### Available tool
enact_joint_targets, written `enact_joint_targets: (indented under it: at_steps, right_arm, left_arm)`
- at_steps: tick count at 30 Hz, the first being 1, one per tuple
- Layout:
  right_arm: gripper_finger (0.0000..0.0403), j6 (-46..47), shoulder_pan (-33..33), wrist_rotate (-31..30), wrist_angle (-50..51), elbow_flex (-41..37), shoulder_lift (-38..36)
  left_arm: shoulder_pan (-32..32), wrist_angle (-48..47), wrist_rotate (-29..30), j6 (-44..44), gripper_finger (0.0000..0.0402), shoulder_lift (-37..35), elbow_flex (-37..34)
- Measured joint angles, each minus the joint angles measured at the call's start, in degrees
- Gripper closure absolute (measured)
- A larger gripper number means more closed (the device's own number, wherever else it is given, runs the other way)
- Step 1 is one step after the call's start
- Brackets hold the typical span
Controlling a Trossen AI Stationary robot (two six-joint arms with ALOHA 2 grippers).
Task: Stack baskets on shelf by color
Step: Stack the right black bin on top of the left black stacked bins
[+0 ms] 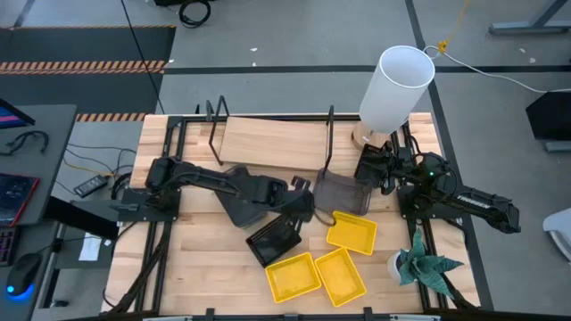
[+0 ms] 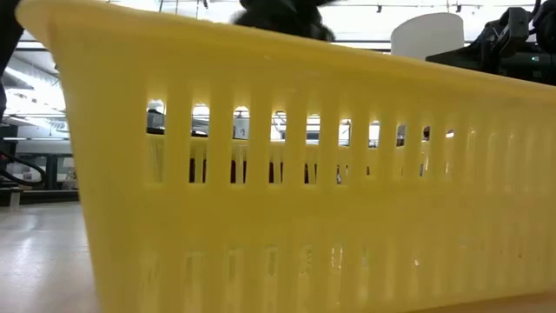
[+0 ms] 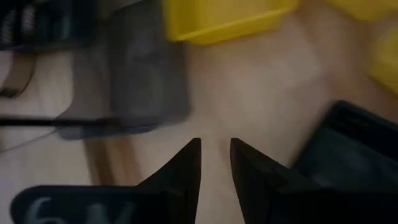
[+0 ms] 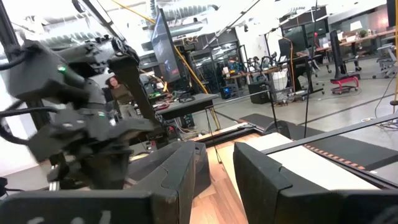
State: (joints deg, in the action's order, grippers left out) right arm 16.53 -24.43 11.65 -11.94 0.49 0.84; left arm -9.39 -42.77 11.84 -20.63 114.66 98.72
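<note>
Tabletop: grey basket (image 3: 134, 68) just beyond left fingers (image 3: 186, 163).

Landmark = shelf (image 1: 272, 143), at the table's (image 1: 205, 259) back edge. Lamp (image 1: 393, 89) just right of it. Grey basket (image 1: 343, 192) touching its right wire frame, in front. Slatted basket (image 1: 275, 239) further in front. Three baskets (image 1: 351, 232) (image 1: 293, 276) (image 1: 341, 275) front-right of shelf. Plant (image 1: 424, 266) far front-right.
</note>
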Motion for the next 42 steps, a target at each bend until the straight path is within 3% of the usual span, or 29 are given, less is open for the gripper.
enact_joint_targets:
  at_steps: [6,15,20,24,35,42]
  right_arm:
    - [0.0288,0.00,-0.02,-0.02,-0.02,0.00,0.00]
    - [0.0288,-0.01,-0.02,0.16,-0.13,0.00,-0.02]
    - [0.0288,0.00,-0.02,-0.02,-0.04,0.00,-0.02]
    - [0.0288,-0.02,0.00,-0.01,-0.05,0.00,-0.02]
    - [0.0288,0.00,-0.01,-0.04,-0.03,0.00,-0.02]
    - [0.0288,0.00,0.00,-0.01,0.00,0.00,-0.02]
  left_arm:
    - [2.81,4.82,-0.05,7.79,0.0299,1.79,0.07]
    - [7.30,0.43,-0.33,23.88,0.0294,1.92,0.00]
    - [8.27,3.35,-1.30,24.46,0.0294,2.54,-0.01]
    - [7.56,8.47,1.07,14.99,0.0294,2.76,0.02]
    - [7.37,8.97,3.41,-28.71,0.0291,3.86,-0.02]
    - [7.31,8.79,3.26,-40.82,0.0222,4.88,0.01]
